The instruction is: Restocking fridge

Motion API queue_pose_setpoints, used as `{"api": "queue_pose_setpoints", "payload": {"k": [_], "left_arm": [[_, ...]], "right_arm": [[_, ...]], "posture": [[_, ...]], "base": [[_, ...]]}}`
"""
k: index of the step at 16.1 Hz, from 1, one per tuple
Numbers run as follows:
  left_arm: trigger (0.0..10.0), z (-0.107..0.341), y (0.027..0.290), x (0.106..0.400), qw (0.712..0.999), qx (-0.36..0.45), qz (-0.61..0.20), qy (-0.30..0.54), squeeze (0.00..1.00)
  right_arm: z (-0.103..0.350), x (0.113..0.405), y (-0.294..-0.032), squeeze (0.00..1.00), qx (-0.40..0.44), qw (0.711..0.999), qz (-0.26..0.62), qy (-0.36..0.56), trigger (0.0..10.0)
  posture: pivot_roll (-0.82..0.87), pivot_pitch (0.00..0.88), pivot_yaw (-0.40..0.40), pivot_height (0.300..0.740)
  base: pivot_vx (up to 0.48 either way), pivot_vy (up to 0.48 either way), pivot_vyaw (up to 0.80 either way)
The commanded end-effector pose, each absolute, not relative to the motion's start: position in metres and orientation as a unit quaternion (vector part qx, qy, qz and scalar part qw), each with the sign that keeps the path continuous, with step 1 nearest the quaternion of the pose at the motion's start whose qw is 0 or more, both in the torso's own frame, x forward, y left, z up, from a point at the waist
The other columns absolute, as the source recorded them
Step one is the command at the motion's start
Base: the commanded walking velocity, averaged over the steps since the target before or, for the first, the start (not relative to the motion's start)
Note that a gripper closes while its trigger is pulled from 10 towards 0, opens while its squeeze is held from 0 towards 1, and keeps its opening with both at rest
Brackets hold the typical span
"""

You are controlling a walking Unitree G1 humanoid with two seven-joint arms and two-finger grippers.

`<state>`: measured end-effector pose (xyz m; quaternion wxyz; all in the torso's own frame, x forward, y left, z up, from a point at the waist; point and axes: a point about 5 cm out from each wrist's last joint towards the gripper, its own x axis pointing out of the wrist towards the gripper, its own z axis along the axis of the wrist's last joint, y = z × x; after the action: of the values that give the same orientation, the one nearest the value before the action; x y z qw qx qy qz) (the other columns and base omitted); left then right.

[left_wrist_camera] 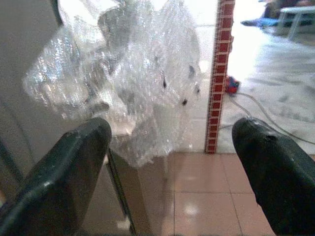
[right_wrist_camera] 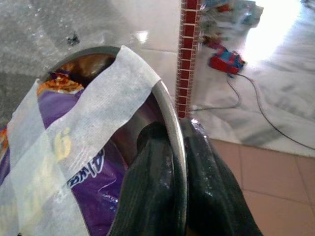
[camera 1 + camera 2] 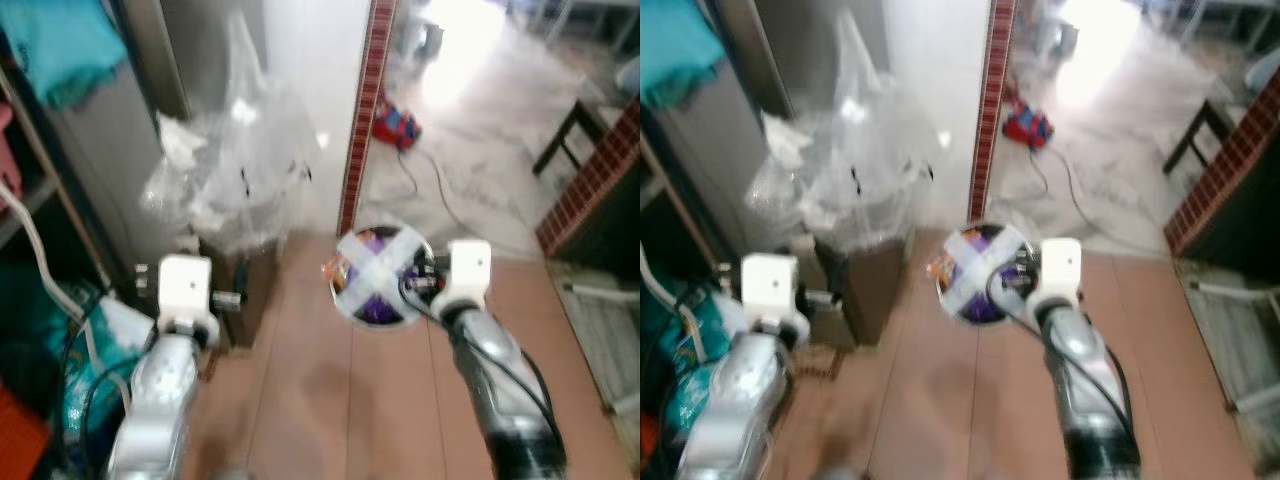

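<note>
Head cameras downward; wrist cameras forward.

The right gripper's (image 2: 172, 182) black fingers clamp the silver rim of a metal bowl (image 2: 170, 110). Inside the bowl, beside the fingers, lies a purple packet (image 2: 91, 169) with yellow lettering and an orange edge, crossed by white tape (image 2: 106, 98). Beyond the gripper stands a red-and-white brick-patterned strip (image 2: 188, 49). Clear, glinting bubble wrap (image 1: 133, 83) hangs ahead of the left gripper's (image 1: 170, 177) black fingers, over terracotta floor tiles (image 1: 197, 201).
</note>
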<state>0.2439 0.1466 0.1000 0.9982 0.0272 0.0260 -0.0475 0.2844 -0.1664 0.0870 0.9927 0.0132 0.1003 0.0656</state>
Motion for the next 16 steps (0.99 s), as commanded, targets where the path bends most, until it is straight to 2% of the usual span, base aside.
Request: {"api": "queue_pose_setpoints", "payload": {"k": [1, 7, 12, 16], "left_arm": [[10.0, 0.1, 0.152, 0.244, 0.998, 0.037, -0.04, 0.027, 0.0], [10.0, 0.1, 0.15, 0.244, 0.998, 0.033, -0.04, 0.025, 0.0], [10.0, 0.104, 0.156, 0.246, 0.999, 0.042, -0.005, 0.015, 0.0], [10.0, 0.108, 0.164, 0.247, 0.998, 0.051, 0.028, 0.008, 0.0]], "right_arm": [[0.098, 0.288, -0.158, 0.0, 0.017, 0.994, 0.081, 0.074, 10.0], [0.096, 0.288, -0.159, 0.0, 0.02, 0.993, 0.081, 0.078, 10.0], [0.096, 0.288, -0.158, 0.0, 0.017, 0.993, 0.091, 0.077, 10.0], [0.095, 0.288, -0.157, 0.0, 0.019, 0.993, 0.09, 0.079, 10.0]], "posture": [[0.04, 0.0, -0.015, 0.74], [0.04, 0.0, -0.016, 0.74], [0.04, 0.0, -0.016, 0.74], [0.04, 0.0, -0.013, 0.74]], "base": [[0.345, 0.0, 0.0], [0.301, 0.0, 0.0], [0.315, 0.0, 0.0], [0.0, 0.0, 0.11]]}}
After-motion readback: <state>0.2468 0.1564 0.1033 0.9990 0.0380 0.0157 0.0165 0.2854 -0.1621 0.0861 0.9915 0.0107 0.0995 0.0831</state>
